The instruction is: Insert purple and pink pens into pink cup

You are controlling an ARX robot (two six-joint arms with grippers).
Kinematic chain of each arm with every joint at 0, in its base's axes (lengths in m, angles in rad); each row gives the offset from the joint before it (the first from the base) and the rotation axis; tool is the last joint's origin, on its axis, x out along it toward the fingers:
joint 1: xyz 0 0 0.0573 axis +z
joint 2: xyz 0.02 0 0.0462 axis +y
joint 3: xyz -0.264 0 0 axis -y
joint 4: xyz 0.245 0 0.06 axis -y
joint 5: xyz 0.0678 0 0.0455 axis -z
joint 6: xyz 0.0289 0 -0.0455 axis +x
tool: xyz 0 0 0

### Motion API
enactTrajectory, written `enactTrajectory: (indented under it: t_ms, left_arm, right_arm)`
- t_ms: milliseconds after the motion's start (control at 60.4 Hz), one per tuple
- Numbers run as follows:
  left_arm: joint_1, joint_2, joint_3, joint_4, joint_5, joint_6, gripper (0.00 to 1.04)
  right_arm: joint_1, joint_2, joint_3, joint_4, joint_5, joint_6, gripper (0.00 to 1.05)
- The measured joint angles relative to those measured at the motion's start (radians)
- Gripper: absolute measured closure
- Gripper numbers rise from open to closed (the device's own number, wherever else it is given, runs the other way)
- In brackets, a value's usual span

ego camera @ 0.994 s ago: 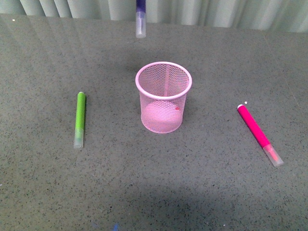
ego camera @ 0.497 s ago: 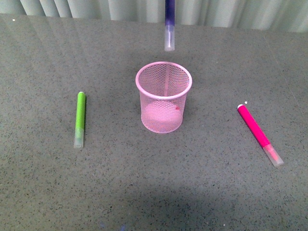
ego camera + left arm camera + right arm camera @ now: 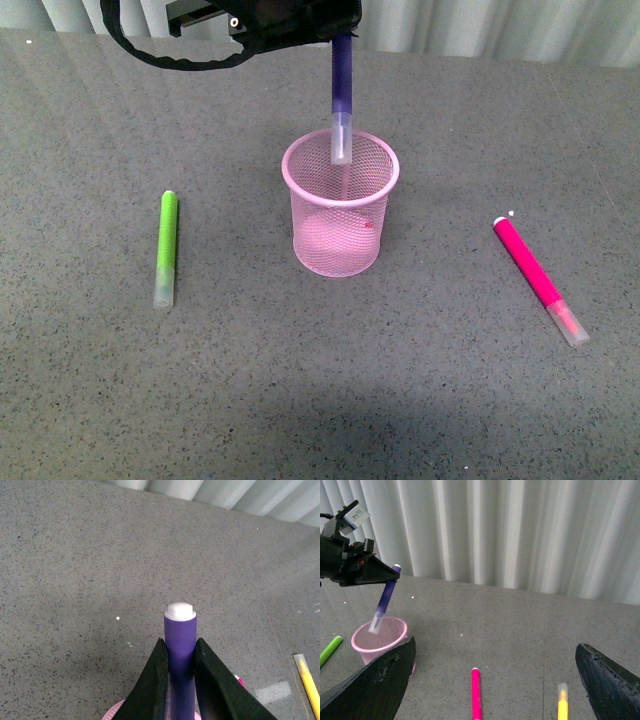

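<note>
Left pincer (image 3: 179, 647) hangs above the pink cup (image 3: 340, 235), pinching the purple pen (image 3: 342, 80) cap-down at its mouth; right pincer (image 3: 495, 646) is spread.

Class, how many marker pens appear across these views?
4: purple pen in the left gripper over the pink cup; green marker left of it; pink pen right; yellow marker beyond the pink pen.

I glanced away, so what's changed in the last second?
The left tool, shut on the purple pen, carried it right and down; its clear tip now sits at the mouth of the pink cup. The cup, pink pen and green marker haven't moved.
</note>
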Motion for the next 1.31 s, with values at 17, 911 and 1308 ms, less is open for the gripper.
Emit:
enactTrajectory:
  t_ms: [17, 911, 1308]
  left_arm:
    - [-0.002, 0.000, -0.003, 0.001, -0.001, -0.001, 0.97]
    - [-0.017, -0.042, -0.109, 0.035, -0.024, -0.021, 0.25]
    - [0.113, -0.256, -0.177, 0.148, -0.286, -0.105, 0.08]
  right_arm:
    - [0.000, 0.000, 0.000, 0.000, 0.000, 0.000, 0.07]
    - [0.000, 0.000, 0.000, 0.000, 0.000, 0.000, 0.07]
    - [0.000, 0.000, 0.000, 0.000, 0.000, 0.000, 0.07]
